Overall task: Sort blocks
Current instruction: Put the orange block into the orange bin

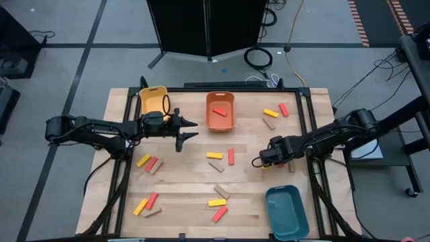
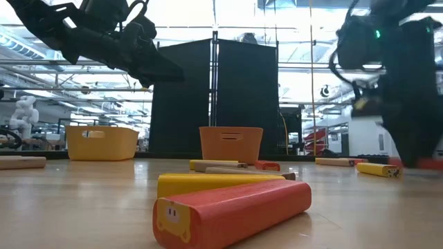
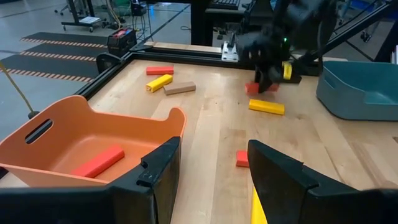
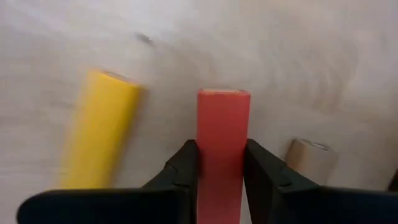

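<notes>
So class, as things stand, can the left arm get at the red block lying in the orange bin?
Probably yes: the left gripper hangs open beside the orange bin, whose top is open, and nothing covers the red block.

One block [image 1: 220, 111] lies in the middle bin [image 1: 220, 99] at the tabletop's [image 1: 188, 195] far edge; another bin [image 1: 287, 213] sits near right; remaining blocks [image 1: 216, 156] lie scattered between.

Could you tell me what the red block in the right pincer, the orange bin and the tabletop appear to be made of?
The small red rectangular block, clamped in the right pincer, looks like painted wood: matte, even colour, with a paler end face. The orange rectangular bin seems moulded plastic, with smooth thin walls, rounded rim and a cut-out handle. The pale tabletop looks like varnished wood planks, with visible grain and seams.
</notes>
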`<state>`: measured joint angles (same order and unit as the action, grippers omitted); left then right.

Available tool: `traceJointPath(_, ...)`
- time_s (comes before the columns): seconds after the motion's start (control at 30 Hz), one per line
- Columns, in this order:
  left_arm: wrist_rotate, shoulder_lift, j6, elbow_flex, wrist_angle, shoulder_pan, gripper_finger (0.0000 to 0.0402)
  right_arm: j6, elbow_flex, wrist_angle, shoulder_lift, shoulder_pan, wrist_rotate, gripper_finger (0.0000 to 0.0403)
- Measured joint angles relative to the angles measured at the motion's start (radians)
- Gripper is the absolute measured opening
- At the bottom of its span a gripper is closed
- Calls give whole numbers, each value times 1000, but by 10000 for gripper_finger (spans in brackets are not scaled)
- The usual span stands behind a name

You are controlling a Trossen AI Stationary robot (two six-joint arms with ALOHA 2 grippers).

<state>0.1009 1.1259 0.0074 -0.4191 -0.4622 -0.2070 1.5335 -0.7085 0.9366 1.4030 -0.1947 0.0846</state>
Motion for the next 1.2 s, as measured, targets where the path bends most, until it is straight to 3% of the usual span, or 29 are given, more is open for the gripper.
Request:
traceJointPath(0.13,0,0,6,0,0,0,184,-2,-81,130,-50,14,119,62)
traceJointPath(0.2,0,0,7,0,-1,0,184,-2,-124,114,-73,22,215,62)
traceJointPath(0.3,0,0,8,0,-3,0,184,-55,-160,8,-83,38,375,62)
traceJointPath(0.43,0,0,7,0,-31,0,184,-290,-166,-339,-70,85,485,71)
traceJointPath(0.63,0,0,6,0,-87,0,184,-699,-166,-869,15,208,495,72)
traceJointPath(0.77,0,0,5,0,-128,0,184,-864,-166,-1119,99,304,493,72)
traceJointPath(0.97,0,0,5,0,-169,0,184,-908,-166,-1224,219,421,476,74)
traceJointPath(1.2,0,0,6,-1,-183,0,184,-907,-166,-1346,341,525,215,82)
